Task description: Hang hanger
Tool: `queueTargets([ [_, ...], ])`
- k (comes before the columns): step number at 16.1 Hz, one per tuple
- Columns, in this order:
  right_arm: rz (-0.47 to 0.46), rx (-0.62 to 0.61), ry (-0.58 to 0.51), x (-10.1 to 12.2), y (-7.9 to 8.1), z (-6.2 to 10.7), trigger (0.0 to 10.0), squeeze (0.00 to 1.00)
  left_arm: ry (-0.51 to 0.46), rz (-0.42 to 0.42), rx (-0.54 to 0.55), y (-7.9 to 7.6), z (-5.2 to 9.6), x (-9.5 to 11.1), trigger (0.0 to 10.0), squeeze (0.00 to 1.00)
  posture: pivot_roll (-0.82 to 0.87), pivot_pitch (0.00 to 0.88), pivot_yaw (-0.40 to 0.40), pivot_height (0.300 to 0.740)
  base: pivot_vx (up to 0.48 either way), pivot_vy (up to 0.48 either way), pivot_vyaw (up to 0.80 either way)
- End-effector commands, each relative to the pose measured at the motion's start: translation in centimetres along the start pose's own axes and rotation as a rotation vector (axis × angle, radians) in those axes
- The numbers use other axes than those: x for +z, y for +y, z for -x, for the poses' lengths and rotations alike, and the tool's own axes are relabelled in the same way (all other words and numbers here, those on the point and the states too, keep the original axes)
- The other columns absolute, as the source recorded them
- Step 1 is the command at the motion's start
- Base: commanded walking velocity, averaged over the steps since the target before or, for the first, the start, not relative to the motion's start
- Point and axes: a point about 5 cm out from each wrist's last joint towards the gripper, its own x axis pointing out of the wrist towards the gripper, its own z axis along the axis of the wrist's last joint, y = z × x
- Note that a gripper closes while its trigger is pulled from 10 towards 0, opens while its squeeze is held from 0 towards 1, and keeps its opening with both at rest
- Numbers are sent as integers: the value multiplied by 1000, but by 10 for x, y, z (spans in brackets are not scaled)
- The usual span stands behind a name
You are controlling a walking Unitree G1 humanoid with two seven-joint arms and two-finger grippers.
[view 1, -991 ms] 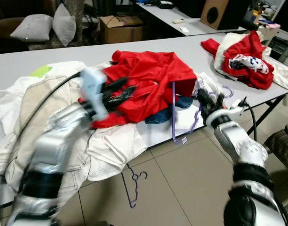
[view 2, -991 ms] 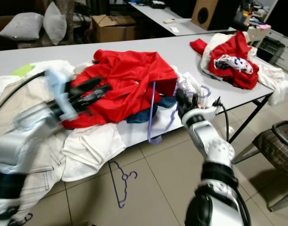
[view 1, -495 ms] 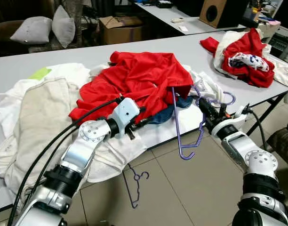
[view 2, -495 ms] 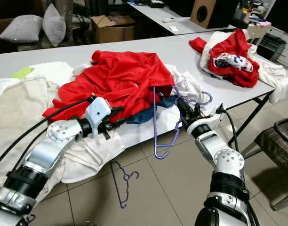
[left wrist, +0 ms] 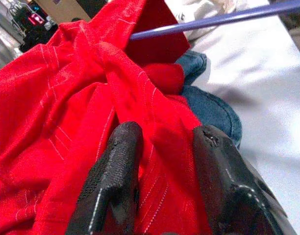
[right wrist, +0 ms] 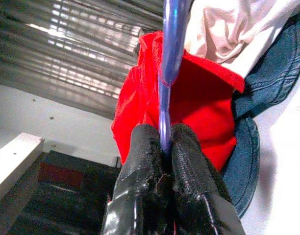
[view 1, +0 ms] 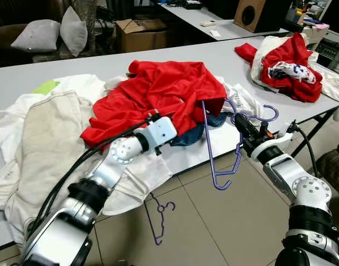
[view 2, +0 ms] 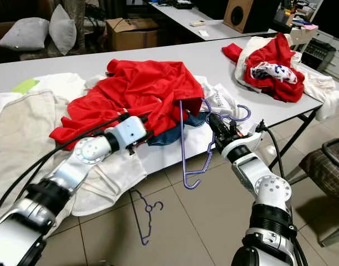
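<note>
Purple hanger [view 1: 227, 145] sits pinched in your right gripper [right wrist: 162, 147]. Your left gripper [left wrist: 162, 161] is partly open over the red garment [view 1: 169, 91].

No words, brands or numbers can be read here. The white cloth [view 2: 218, 101] lying by the table's [view 2: 64, 61] near edge, just beside the red shirt [view 2: 142, 88], carries a dark print too small to make out. A small red display glows on a dark device [left wrist: 35, 20] in the left wrist view, its characters illegible.
</note>
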Motion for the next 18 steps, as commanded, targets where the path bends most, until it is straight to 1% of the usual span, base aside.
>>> queueTargets([
  [1, 8, 14, -10, 3, 5, 0, 10000, 0, -6, -38, -8, -4, -6, 2, 10000, 0, -90, 0, -65, 740, 0, 0, 0],
  [2, 7, 16, -10, 3, 6, 0, 10000, 0, -8, -31, -13, -5, -7, 1, 10000, 0, -91, 0, -64, 740, 0, 0, 0],
  [3, 7, 17, -10, 3, 6, 0, 10000, 0, -15, -24, -18, -6, -9, 1, 3098, 0, -92, 0, -64, 740, 0, 0, 0],
  [4, 7, 19, -11, 3, 7, 0, 10000, 0, -26, -1, -23, -8, -10, 2, 0, 0, -92, 0, -63, 740, 0, 0, 0],
  [6, 6, 18, -12, 3, 7, 0, 10000, 0, -34, 35, -23, -10, -11, 2, 0, 0, -91, 0, -64, 740, 0, 0, 0],
  [7, 6, 18, -13, 3, 7, 0, 10000, 0, -34, 39, -22, -10, -12, 1, 0, 0, -91, 0, -64, 740, 0, 0, 0],
  [10, 6, 17, -12, 3, 7, 0, 10000, 0, -5, 114, 37, -6, -12, -5, 0, 0, -93, 0, -65, 740, 0, 0, 0],
  [11, 6, 17, -13, 3, 7, 0, 10000, 0, 5, 125, 48, -4, -12, -7, 0, 0, -94, 0, -64, 740, 0, 0, 0],
  [13, 6, 18, -15, 3, 7, 0, 10000, 0, 30, 135, 70, -2, -12, -10, 0, 0, -96, 0, -62, 740, 0, 0, 0],
  [18, 7, 23, -14, 3, 8, -1, 10000, 0, 51, 149, 121, 5, -9, -16, 0, 0, -96, 0, -64, 740, 0, 0, 0],
])
